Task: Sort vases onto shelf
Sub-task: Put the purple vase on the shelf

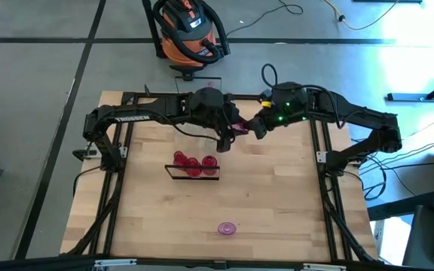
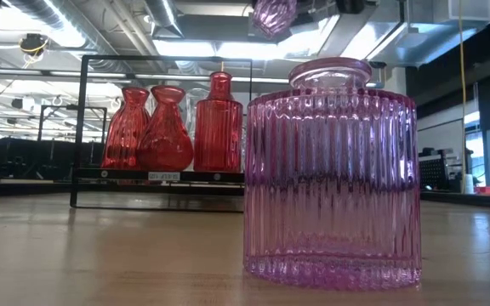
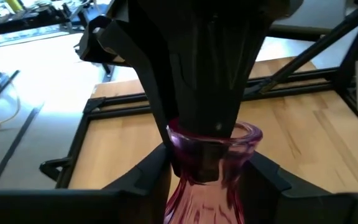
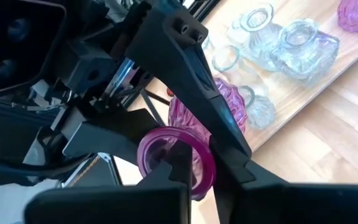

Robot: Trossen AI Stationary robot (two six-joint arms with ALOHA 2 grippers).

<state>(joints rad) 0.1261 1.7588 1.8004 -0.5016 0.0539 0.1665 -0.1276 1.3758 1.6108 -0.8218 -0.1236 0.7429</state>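
Only in right wrist view: clear vases (image 4: 278,37) standing on shelf (image 4: 347,124). Both end effectors, left (image 1: 227,138) and right (image 1: 253,125), grasping one pink vase (image 1: 239,128) midair.

Three vases (image 1: 191,163) stand in a row on the shelf (image 1: 194,175) at the table's (image 1: 277,211) centre. Another vase (image 1: 227,228) sits alone toward six o'clock, well apart from the shelf. Toward twelve o'clock both grippers meet over the far half: left gripper (image 1: 228,134) at eleven, right gripper (image 1: 253,126) at one, a vase (image 1: 239,128) between them.
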